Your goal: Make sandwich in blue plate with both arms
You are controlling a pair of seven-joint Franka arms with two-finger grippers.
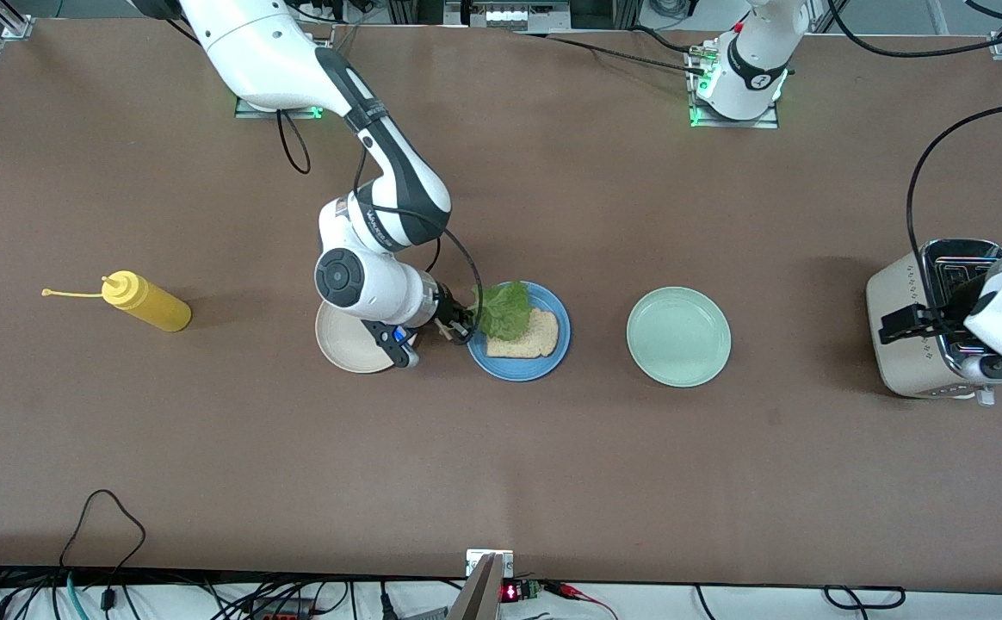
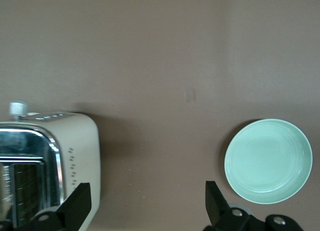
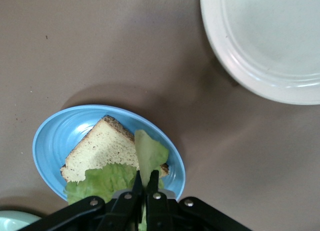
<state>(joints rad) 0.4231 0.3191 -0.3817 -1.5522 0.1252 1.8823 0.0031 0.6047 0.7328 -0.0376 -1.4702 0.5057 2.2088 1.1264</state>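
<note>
A blue plate point(image 1: 553, 360) in the middle of the table holds one tan speckled bread slice point(image 1: 528, 336). A ruffled green lettuce leaf point(image 1: 501, 308) lies partly over the slice. My right gripper point(image 1: 465, 327) is shut on the lettuce's edge, low over the rim of the blue plate. In the right wrist view the fingers pinch the leaf point(image 3: 150, 153) above the bread point(image 3: 102, 151) and the plate point(image 3: 52, 141). My left gripper point(image 1: 918, 320) is open and empty over the toaster point(image 1: 914, 344). A second bread slice is in the toaster.
An empty mint-green plate point(image 1: 678, 337) sits between the blue plate and the toaster; it also shows in the left wrist view point(image 2: 268, 161). A cream-white plate point(image 1: 348, 349) lies under my right wrist. A yellow squeeze bottle point(image 1: 146, 301) lies toward the right arm's end.
</note>
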